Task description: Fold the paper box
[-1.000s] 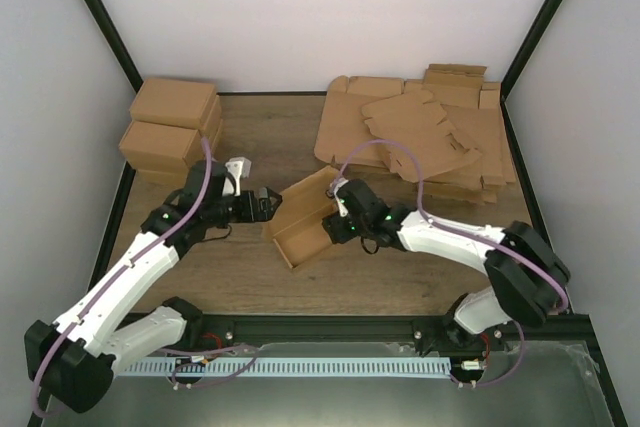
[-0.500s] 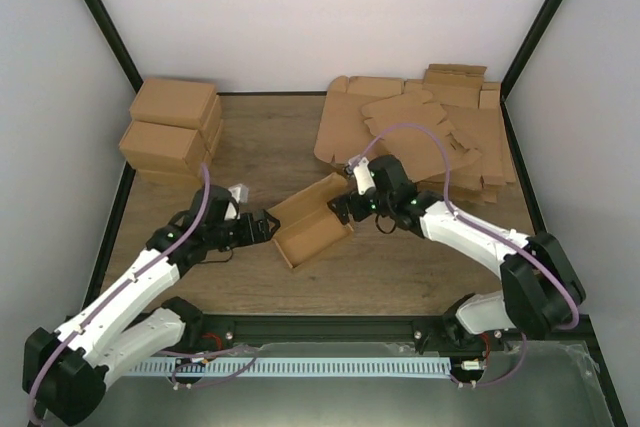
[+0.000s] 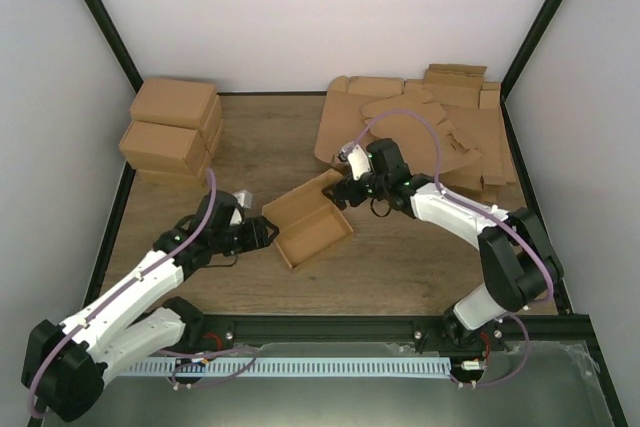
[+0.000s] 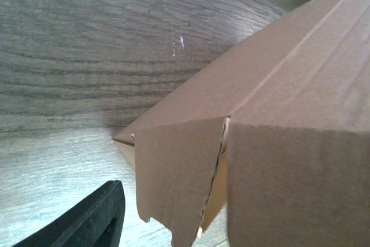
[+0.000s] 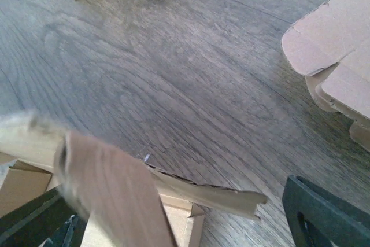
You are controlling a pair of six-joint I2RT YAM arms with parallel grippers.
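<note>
Two risks stand out to me. First, the box (image 3: 310, 227) sits half-formed in the middle of the worktop (image 3: 270, 137), loose on the wood, and neither arm clearly pins it. A push from one side alone would likely slide or spin it rather than fold anything. Second, the tab (image 4: 179, 183) in my left wrist view hangs outside the wall with a ragged lower edge, so I judge that closing on it crookedly could crease or tear it instead of tucking it in. The left claw (image 3: 265, 234) reaches low and tilted halfway down to the box's near-left corner. Only one finger (image 4: 87, 221) shows in its own view, just beside the tab, and I cannot tell whether it grips anything. The right arm stretches in from the right, elbow bent, with the right claw (image 3: 343, 194) at the box's far-right corner, tipped down towards the wood. Its jaws stand spread, the thin flap (image 5: 202, 192) lying between them unclamped. A careless lift could snag that flap and drag the box towards the blanks (image 3: 440, 132).
</note>
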